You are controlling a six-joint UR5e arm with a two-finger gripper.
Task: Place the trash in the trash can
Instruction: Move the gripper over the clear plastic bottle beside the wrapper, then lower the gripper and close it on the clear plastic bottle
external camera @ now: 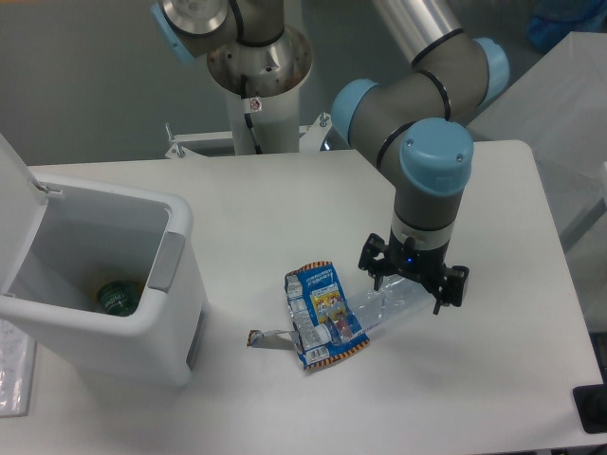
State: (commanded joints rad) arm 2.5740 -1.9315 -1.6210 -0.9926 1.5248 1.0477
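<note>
The robot's gripper (413, 280) points straight down over the white bench (285, 199). Its jaws are spread wide apart, one on each side of the squashed clear bottle (391, 305). The bottle's far end lies right under the jaws, between the two black fingers (450, 287). I cannot tell if the fingers touch the bottle or hang just above it. They are not pinching it.

The bottle lies flat on the bench. Its other end touches the blue snack wrapper (321, 313), which sits just to the left of it. A bit of silver foil sticks out from the wrapper's lower left.

The big white trash can (175, 313) stands far off on the left side of the bench. Its lid (14, 204) is open. Something green (119, 297) is at the bottom inside.
</note>
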